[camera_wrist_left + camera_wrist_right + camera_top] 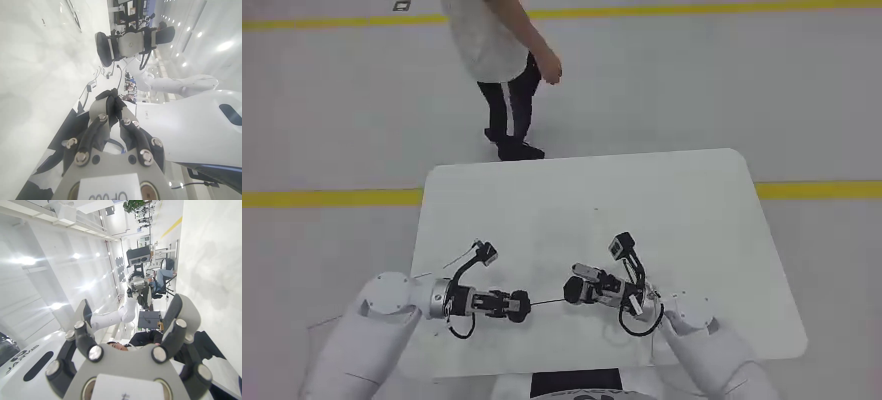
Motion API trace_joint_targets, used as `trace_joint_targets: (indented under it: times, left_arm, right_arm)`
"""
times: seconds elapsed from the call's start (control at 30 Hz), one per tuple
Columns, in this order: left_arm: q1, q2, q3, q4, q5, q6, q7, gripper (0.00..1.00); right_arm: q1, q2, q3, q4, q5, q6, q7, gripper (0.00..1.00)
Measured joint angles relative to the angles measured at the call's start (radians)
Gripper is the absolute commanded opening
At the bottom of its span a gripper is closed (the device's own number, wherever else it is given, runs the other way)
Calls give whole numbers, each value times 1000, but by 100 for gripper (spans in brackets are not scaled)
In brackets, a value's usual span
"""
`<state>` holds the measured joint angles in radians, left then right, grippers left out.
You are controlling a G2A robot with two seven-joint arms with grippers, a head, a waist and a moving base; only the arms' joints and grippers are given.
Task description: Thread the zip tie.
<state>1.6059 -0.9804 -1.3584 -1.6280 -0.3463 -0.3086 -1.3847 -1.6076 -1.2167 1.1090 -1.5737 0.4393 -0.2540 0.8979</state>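
Black zip tie [547, 302] clenched between jaws of left gripper [525, 304], tip just before released jaws of right gripper [574, 288]; threading judged not yet done.

Matt smooth table [692, 200], plastic zip tie [547, 301] (left gripper [113, 97] metal, tips cloth-wrapped).

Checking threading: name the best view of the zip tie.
Top view: the zip tie is a thin line from the left gripper toward the right gripper. Left wrist view foreshortens it; right wrist view, too small to tell.

Robot lab: taped yellow floor lines [332, 197], white test table [692, 200].
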Motion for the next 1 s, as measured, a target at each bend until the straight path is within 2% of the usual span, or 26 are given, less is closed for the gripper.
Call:
trace_joint_targets:
  times: [0.1,0.33,0.5,0.77,1.0]
  left_arm:
    - [-3,-1,17,-4,-13,3,31,0]
    - [-12,6,28,23,-83,-20,13,0]
    - [-16,10,33,35,-99,-30,10,0]
    - [-21,15,43,47,-150,-31,0,0]
    - [-30,15,53,61,-167,-31,0,0]
  right_arm:
    - [3,1,-7,3,-13,10,-18,100]
    - [17,5,-22,22,6,21,25,100]
    - [20,7,-23,33,30,5,35,99]
    - [18,14,-20,40,67,-20,93,50]
    - [19,19,-21,47,73,-31,106,43]
